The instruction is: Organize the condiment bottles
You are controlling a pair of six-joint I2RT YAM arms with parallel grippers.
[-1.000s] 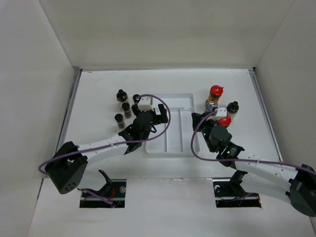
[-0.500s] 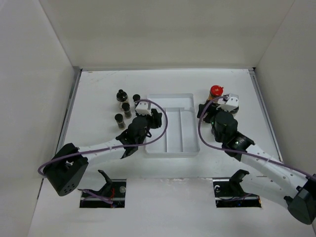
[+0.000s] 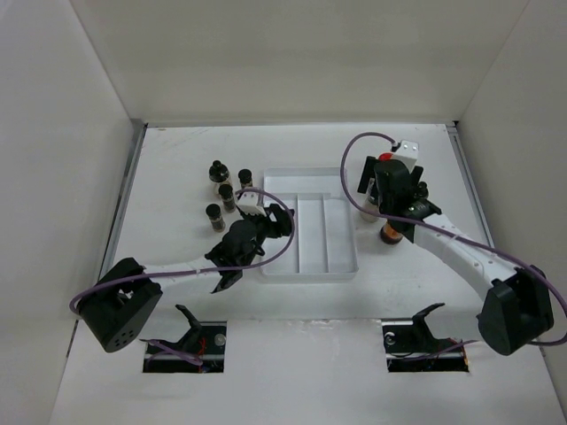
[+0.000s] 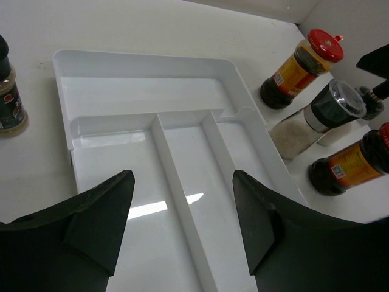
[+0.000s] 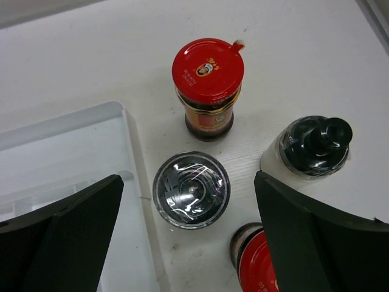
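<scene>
Right gripper: fingers spread wide, holding nothing. It hangs just right of the tray.
Silver-capped bottle: upright, long axis vertical, seen cap-on. In the right wrist view it lies directly between the two fingers, just beside the tray's right rim.
Neighbours: a red-capped bottle stands at 12 o'clock of it. The whitish black-capped bottle is at 2 to 3 o'clock and a second red-capped bottle at 5 o'clock. All are close.
Left gripper: fingers apart, empty, poised over the near-left part of the tray and facing its compartments.
Small black-capped jars: four stand left of the tray, at about 10 to 11 o'clock of the left gripper in the top view.
Nearer arm: the right for the four bottles right of the tray, the left for the jars.
Coming move, as I judge it: a straight descent of the right gripper onto the silver-capped bottle, then a carry toward 9 o'clock into the tray.
Risk: the finger on the 3 o'clock side has little room and could nudge the whitish black-capped bottle.
</scene>
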